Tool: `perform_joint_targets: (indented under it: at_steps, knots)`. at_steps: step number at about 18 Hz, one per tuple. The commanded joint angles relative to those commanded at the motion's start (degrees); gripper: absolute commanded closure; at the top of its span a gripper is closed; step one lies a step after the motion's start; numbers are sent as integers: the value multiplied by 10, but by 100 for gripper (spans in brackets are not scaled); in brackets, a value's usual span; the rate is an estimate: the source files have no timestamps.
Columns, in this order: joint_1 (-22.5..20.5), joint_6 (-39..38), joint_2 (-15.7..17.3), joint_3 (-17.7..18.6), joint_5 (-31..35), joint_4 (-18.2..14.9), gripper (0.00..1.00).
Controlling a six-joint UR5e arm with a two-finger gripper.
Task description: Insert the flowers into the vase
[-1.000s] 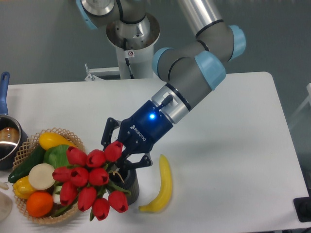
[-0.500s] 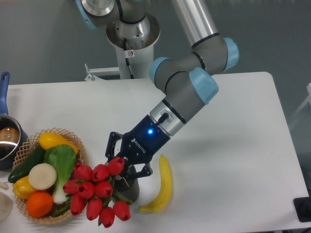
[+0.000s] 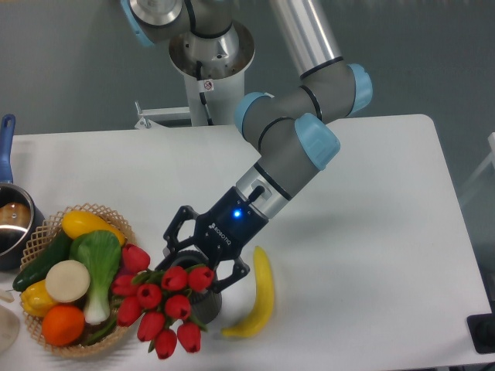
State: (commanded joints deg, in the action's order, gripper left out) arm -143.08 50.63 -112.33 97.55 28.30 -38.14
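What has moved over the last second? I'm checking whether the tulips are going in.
The pincer and the bunch of red tulips sank lower over the dark vase, the blooms shifting down and right, off the wicker basket. The pincer is opening to let go of the stems. Vase, banana and basket stayed put.

My arm (image 3: 294, 147) is silver and grey with pale blue joint caps, and my hand (image 3: 203, 261) is black-fingered below a dark blue wrist with white lettering and a lit blue light.

A white table (image 3: 371, 232) (rounded corners) before a grey-green wall (image 3: 433, 46).
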Motion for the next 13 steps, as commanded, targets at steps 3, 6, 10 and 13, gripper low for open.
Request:
perform_joint_targets:
  at_steps: [3,6,10,13]
  knots:
    - [-23,1,26,30,6,-1,0]
    - [-51,1,50,48,6,-1,0]
    - [-97,1,92,59,28,-4,0]
    - [-112,2,113,55,120,-4,0]
